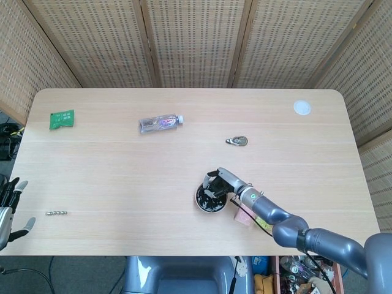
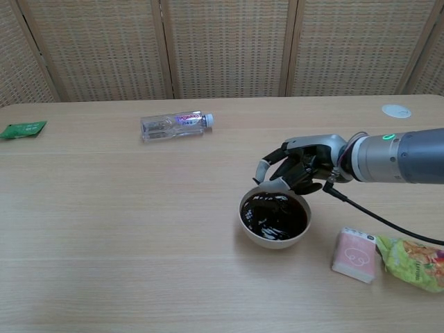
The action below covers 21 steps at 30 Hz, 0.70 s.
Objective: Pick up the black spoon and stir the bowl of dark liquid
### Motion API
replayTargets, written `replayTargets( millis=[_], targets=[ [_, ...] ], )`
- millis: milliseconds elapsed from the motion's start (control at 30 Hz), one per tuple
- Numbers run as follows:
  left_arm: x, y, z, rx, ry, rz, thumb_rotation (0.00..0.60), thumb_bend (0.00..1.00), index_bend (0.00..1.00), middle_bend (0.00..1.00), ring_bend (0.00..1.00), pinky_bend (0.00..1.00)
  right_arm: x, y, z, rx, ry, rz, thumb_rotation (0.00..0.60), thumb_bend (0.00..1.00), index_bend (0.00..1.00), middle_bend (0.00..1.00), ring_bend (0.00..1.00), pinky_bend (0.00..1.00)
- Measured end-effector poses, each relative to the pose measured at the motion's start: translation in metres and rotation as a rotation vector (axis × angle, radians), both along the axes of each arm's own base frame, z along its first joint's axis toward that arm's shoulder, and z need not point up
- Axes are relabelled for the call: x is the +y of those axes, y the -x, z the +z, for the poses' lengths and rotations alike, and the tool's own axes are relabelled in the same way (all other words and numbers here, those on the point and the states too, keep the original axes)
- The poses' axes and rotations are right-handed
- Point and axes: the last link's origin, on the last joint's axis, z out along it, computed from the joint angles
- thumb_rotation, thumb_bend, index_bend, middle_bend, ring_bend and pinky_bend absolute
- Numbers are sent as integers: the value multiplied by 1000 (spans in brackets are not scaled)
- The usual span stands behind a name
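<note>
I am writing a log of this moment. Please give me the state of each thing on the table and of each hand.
Bowl: upright, holding dark liquid.
Right hand: fingers curled over the bowl's far rim; spoon not discernible.
Left hand: off the table edge, fingers apart, holding nothing.
Bottle: lying on its side.

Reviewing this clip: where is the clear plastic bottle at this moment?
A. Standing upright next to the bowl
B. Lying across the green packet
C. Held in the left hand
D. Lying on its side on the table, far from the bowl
D: the clear plastic bottle lies on its side on the table, well apart from the bowl, with neither hand touching it.
</note>
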Motion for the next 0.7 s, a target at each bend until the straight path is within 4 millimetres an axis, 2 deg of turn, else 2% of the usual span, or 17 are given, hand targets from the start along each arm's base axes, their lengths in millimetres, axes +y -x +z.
replayTargets(
  millis=[233, 700],
  targets=[
    [2, -2, -1, -2, 4, -9, 600, 321, 0, 0, 0, 0, 5, 10, 8, 7, 0, -19, 600, 687, 663, 945, 962, 1000],
    [1, 0, 0, -4, 0, -4, 600, 321, 0, 0, 0, 0, 20, 2, -1, -5, -46, 2, 600, 687, 663, 945, 962, 1000]
  ],
)
